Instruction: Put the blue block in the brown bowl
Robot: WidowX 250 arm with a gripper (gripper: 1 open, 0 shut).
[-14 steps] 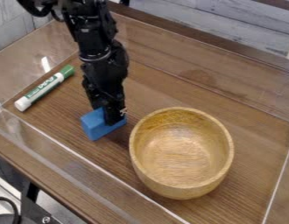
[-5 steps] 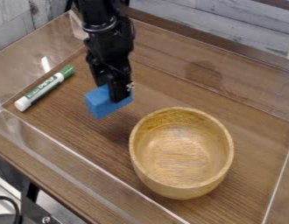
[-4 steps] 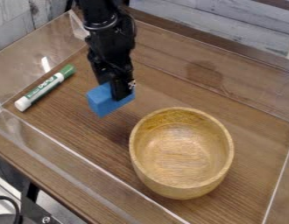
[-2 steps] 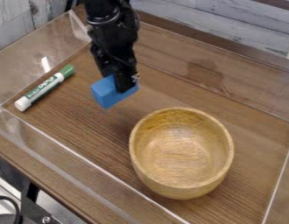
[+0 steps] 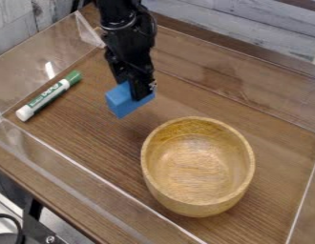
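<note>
The blue block (image 5: 124, 100) hangs in the air above the wooden tabletop, tilted, with my gripper (image 5: 136, 92) shut on its upper part. The black arm comes down from the top of the view. The brown bowl (image 5: 199, 165) stands upright and empty at the lower right. The block is up and to the left of the bowl's rim, apart from it.
A green-and-white marker (image 5: 48, 93) lies at the left on the table (image 5: 237, 86). A clear plastic wall (image 5: 71, 186) runs along the table's front edge and a corner piece stands at the back left. Grey boards lie behind the table.
The gripper has lifted the blue block off the table and carried it up and slightly right, toward the bowl. The bowl and marker have not moved.
</note>
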